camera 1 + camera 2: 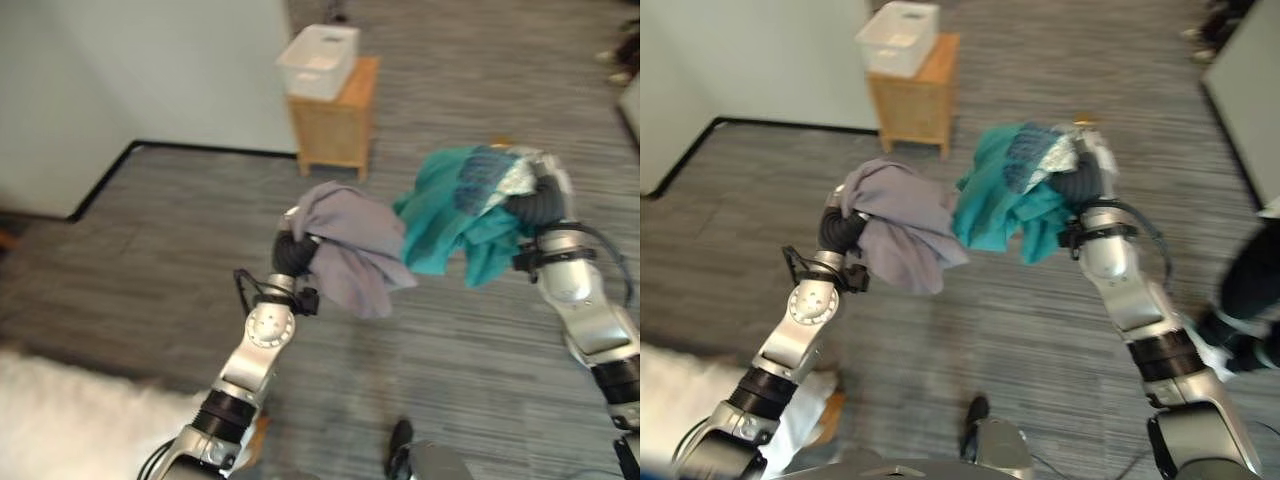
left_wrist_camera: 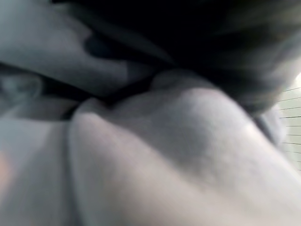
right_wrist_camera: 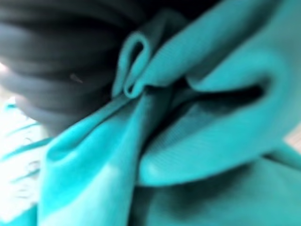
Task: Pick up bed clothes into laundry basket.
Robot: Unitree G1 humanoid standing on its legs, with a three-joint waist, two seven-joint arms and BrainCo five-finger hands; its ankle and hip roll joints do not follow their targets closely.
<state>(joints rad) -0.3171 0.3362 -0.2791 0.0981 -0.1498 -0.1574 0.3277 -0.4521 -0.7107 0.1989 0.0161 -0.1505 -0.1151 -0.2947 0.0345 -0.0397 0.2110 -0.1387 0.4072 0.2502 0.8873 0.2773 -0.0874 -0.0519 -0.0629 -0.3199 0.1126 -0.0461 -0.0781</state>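
Observation:
A grey garment (image 1: 350, 250) hangs bunched over my left hand (image 1: 292, 252), which is raised above the floor at the middle of the view. A teal garment (image 1: 445, 220) with a patterned blue-and-white piece (image 1: 490, 172) on top hangs from my right hand (image 1: 540, 205), raised at the same height to the right. The two bundles touch in the middle. Grey folds (image 2: 178, 141) lie close against the left wrist camera, and teal folds (image 3: 188, 141) beside the dark ribbed cover (image 3: 56, 56) lie against the right one. The white laundry basket (image 1: 320, 60) stands on a small wooden cabinet (image 1: 335, 125) ahead.
The cabinet stands against a pale wall (image 1: 120, 80) with a dark skirting line. A white fluffy rug (image 1: 80, 420) lies at the lower left. Grey striped floor (image 1: 450, 380) stretches between me and the cabinet. A dark shape, maybe a person's leg (image 1: 1250, 275), is at the right.

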